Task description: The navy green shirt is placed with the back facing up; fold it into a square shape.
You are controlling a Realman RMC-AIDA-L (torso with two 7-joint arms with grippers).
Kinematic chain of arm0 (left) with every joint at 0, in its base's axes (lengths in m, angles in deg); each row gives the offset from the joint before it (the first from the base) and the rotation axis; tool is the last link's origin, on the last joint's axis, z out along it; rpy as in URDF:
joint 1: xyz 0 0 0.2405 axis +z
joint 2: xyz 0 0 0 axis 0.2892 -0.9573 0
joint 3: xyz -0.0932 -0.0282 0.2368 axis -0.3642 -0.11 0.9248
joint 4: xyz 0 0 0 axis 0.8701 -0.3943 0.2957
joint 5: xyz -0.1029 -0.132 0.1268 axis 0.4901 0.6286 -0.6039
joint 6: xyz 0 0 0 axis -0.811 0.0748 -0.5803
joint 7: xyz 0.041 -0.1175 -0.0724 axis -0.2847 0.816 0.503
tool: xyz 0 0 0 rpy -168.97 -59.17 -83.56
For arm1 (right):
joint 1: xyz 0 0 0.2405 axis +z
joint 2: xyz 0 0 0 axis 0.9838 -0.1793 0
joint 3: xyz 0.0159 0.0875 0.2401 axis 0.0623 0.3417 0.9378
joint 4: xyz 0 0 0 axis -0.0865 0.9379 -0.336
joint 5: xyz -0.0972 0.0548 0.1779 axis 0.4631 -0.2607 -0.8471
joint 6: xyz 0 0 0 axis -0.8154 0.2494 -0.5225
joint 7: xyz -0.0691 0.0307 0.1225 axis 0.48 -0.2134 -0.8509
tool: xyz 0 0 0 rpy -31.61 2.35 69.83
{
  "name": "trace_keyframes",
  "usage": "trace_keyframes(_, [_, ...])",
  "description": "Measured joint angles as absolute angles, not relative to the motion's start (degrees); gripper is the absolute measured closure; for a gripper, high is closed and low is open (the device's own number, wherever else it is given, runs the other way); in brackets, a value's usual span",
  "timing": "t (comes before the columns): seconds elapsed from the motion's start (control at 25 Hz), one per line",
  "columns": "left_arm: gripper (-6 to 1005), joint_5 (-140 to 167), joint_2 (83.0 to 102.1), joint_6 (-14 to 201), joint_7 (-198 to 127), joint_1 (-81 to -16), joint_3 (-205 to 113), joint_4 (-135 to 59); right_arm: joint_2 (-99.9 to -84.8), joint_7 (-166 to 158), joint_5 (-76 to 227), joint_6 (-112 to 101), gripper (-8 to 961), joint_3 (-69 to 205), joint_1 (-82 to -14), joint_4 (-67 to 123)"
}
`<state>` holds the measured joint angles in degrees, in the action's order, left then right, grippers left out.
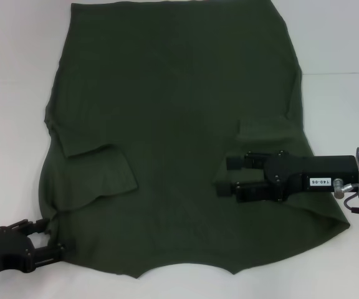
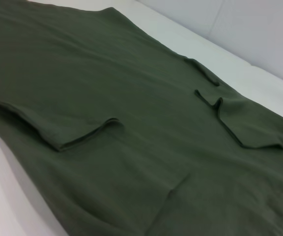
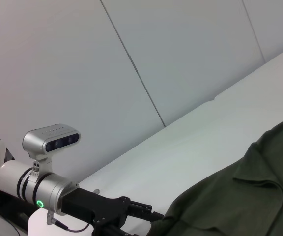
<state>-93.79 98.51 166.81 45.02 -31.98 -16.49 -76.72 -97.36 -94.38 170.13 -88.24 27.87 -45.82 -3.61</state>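
The navy green shirt [image 1: 173,124] lies spread flat on the white table [image 1: 341,106], plain side up, with its curved neckline at the edge nearest the robot and its hem at the far edge. Both short sleeves are folded inward onto the body of the shirt: the left sleeve [image 1: 101,171] rests as a broad flap near the shirt's left edge, and the right sleeve [image 1: 267,132] as a smaller flap near its right edge.

The left gripper [image 1: 50,235] sits at the shirt's near left corner, by the shoulder; its two black fingers stand wide apart on either side of the fabric edge.

The right gripper [image 1: 226,175] reaches in over the shirt from the right edge, just on the near side of the folded right sleeve. Its fingers are spread apart, one above the other, with nothing between them but the cloth lying beneath.

A grey wall [image 3: 156,64] rises behind the table, beyond the shirt.
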Motion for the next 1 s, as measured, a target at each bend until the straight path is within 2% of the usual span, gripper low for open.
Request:
trace_keyframes(0.36, [200,-95.88,98.62,164.94,46.54,-32.57,-16.49,-77.60,-97.36,-94.41,170.12,-88.42,41,28.43,-45.63,-3.61])
trace_keyframes(0.56, [444,-96.67,99.48,163.98,47.13,-32.51,-16.65,-79.33,-97.36,-94.43,170.08,-88.44,41,28.57,-45.58,-3.61])
trace_keyframes(0.8, [661,-96.72,99.97,164.22,47.34,-32.41,-16.81,-80.99,-97.36,-94.32,170.03,-88.44,42,28.97,-45.57,-3.61])
trace_keyframes(0.88, [888,-96.73,99.98,164.23,47.52,-32.52,-16.70,-81.00,-97.36,-94.19,170.03,-88.44,42,29.18,-45.63,-3.61])
trace_keyframes(1.0, [907,-96.76,99.97,164.22,47.80,-32.59,-16.57,-81.03,-97.36,-94.03,170.03,-88.43,43,29.29,-45.78,-3.61])
